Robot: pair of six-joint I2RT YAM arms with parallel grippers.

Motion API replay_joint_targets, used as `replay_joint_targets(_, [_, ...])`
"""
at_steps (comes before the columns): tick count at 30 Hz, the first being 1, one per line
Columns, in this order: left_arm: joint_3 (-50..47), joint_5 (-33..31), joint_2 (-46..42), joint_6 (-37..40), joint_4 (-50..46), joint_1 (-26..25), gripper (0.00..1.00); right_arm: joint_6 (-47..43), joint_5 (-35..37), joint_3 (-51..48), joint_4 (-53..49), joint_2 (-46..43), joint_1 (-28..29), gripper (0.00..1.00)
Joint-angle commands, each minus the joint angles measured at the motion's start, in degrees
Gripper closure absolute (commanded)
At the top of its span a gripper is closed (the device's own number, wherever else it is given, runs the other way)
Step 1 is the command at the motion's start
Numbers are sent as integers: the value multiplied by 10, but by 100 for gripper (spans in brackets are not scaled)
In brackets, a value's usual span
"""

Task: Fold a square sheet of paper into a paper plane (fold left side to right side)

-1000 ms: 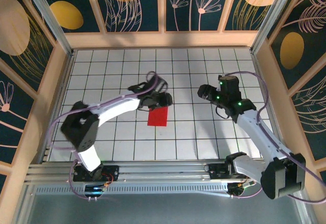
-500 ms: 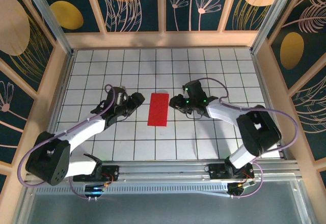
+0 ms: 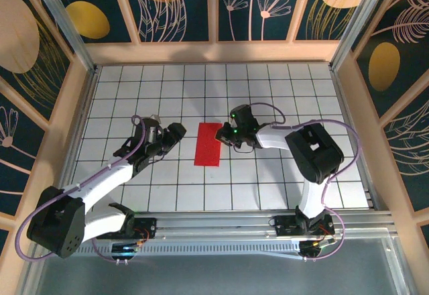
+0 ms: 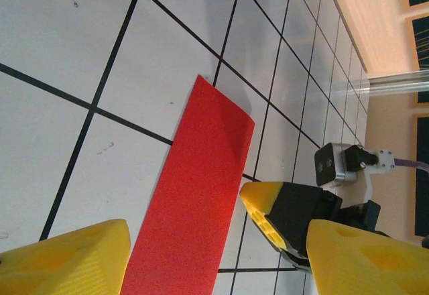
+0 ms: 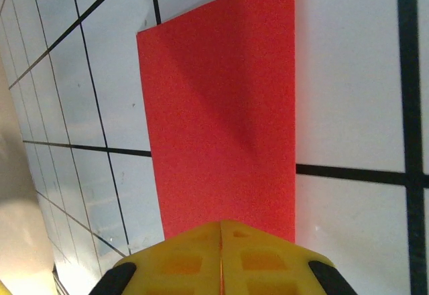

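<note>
The square sheet of paper lies flat mid-table, folded into a narrow bright red strip about one tile wide. My left gripper is a short way left of it, open and holding nothing. In the left wrist view the strip runs between the two wide-apart yellow fingers. My right gripper is shut, its tips at the strip's upper right edge. In the right wrist view the closed yellow fingertips cover the near end of the red paper. I cannot tell whether they pinch it.
The white grid table is walled by wooden rails at the back and both sides. The right gripper's yellow-tipped finger and its wrist camera stand just beyond the strip in the left wrist view.
The left arm drew back to the left off the paper and opened wider. The right arm swung in from the right to the strip's edge and shut.
</note>
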Motion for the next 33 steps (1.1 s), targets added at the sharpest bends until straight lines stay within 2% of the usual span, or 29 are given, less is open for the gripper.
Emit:
replay_joint_targets(1, [3,-6,3,14,-21,4,30,-6,-1,19,-11,16,8,91])
replay_joint_targets(6, [17,9,25,28,-33,4,29,-13,12,6,-20,12,10,91])
replay_joint_targets(11, [28,41,61,51,-33,3,30,-20,-6,-14,-5,25,10,94])
replay_joint_targets(21, [67,199,193,101,-2,3,44,-127,-30,-16,-31,42,6,99])
replay_joint_targets(28, [123,209,268,146,-37,2,50,-163,-36,-19,-42,40,2,100])
replay_joint_targets(33, [134,217,297,144,-21,2,55,-161,-39,-20,-39,40,3,100])
